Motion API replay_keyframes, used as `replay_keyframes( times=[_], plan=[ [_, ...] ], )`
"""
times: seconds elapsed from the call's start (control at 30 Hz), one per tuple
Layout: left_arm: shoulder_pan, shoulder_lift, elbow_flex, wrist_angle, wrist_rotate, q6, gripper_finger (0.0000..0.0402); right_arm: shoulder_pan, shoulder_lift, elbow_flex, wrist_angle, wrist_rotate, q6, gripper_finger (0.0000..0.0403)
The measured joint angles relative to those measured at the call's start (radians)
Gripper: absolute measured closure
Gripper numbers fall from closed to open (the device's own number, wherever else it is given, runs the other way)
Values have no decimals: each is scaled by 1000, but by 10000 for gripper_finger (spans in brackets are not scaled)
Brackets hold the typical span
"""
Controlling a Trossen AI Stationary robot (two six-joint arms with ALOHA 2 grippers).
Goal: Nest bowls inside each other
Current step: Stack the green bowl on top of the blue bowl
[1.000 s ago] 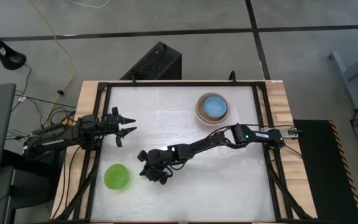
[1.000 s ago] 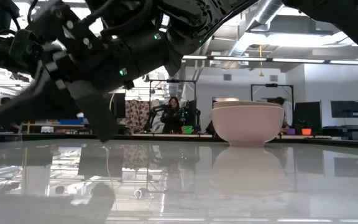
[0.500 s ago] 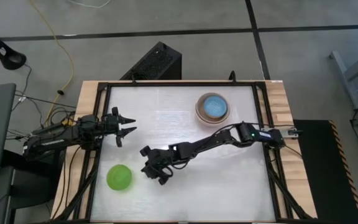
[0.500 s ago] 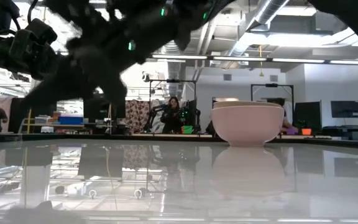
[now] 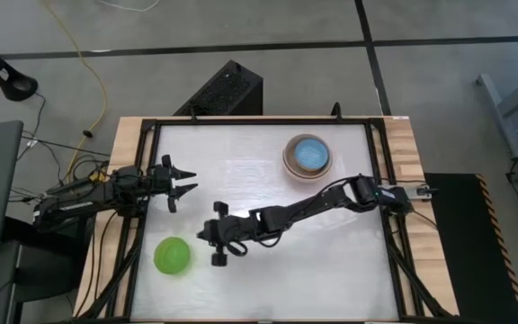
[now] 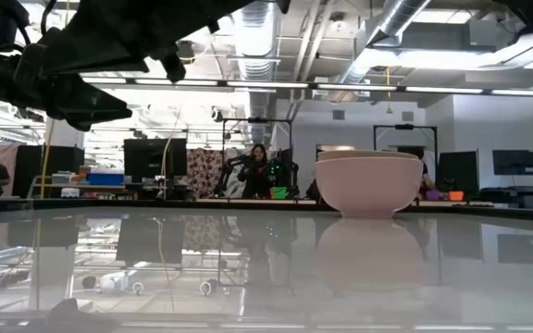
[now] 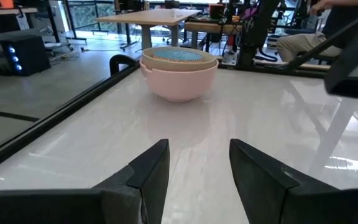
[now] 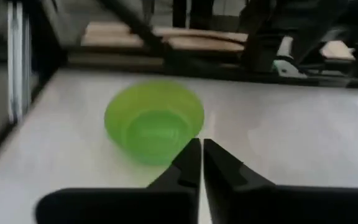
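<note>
Right gripper is hovering just beside the green bowl, fingers nearly together, gripping nothing. Left gripper, fingers apart, is waiting farther from that bowl.

I am working in a robotics lab or open workshop hall. Exposed ducts and strip lights are running overhead, monitors and benches are lining the far wall, and people are sitting at workstations. Beyond my white surface, a yellow cable is trailing over grey concrete floor.
</note>
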Motion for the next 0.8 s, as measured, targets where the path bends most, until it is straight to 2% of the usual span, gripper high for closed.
replay_keyframes(
  times=[0.13, 0.27, 0.47, 0.57, 0.8],
  plan=[
    [0, 0, 0, 0, 0, 0, 244, -10, 39, 0, 126, -5, 102, 313],
    [0, 0, 0, 0, 0, 0, 244, -15, 121, 2, 283, -1, 229, 241],
    [0, 0, 0, 0, 0, 0, 244, -31, 208, 97, 213, 1, 327, 136],
    [0, 0, 0, 0, 0, 0, 244, -39, 241, 159, 177, 10, 346, 116],
    [0, 0, 0, 0, 0, 0, 244, -35, 378, 392, -54, 52, 363, 113]
  ],
)
